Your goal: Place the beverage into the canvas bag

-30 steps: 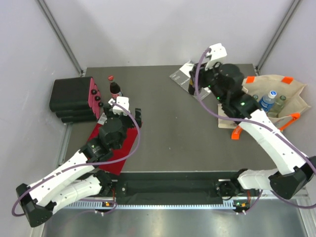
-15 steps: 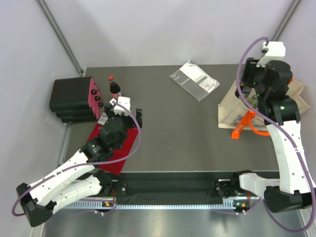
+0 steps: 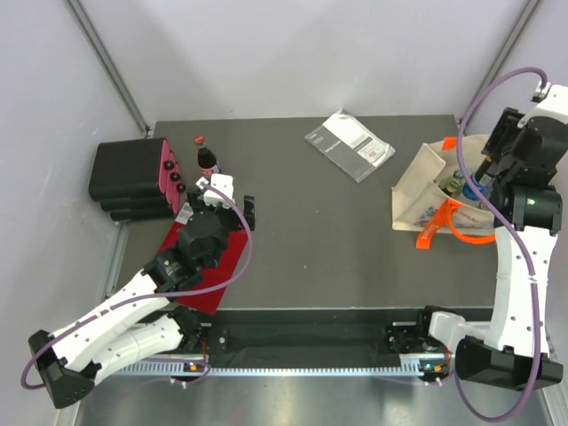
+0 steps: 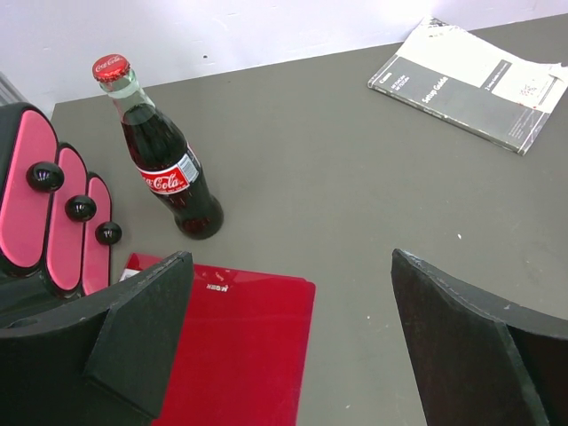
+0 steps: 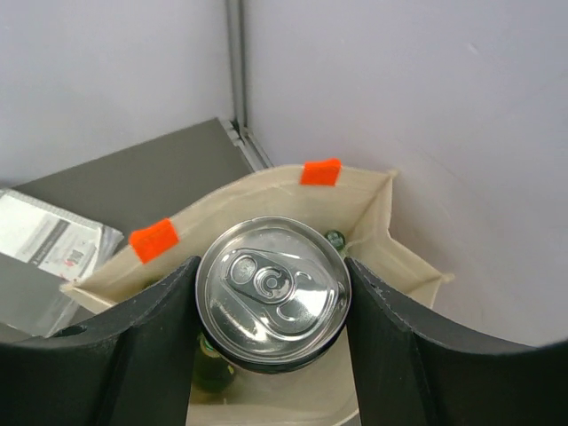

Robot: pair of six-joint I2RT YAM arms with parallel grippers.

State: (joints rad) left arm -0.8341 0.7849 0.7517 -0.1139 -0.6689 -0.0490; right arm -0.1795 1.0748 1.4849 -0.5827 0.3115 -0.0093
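Our right tool (image 5: 271, 277) is clamped on the beverage can (image 5: 272, 293), one dark finger pressed against each side. The can is upright, and its silver top with the pull tab faces the wrist camera. It hangs directly over the open mouth of the canvas bag (image 5: 373, 213), above the rim and not resting on anything inside. The bag stands at the far right edge of the counter (image 4: 337, 177), next to the enclosure wall, and its orange handles (image 3: 466, 226) spill toward the near side. Down in the bag we see a small green cap (image 5: 335, 239), probably the top of a bottle, though most of it is hidden by the can.

Our left tool (image 4: 288, 293) hangs with its jaws spread wide and nothing between them, above the far edge of a red folder (image 4: 240, 346). Just beyond the folder a cola bottle (image 4: 164, 160) stands upright, beside a black case with pink panels (image 4: 35, 204). A grey booklet (image 4: 470, 84) lies flat near the far edge of the counter, well apart from both tools.
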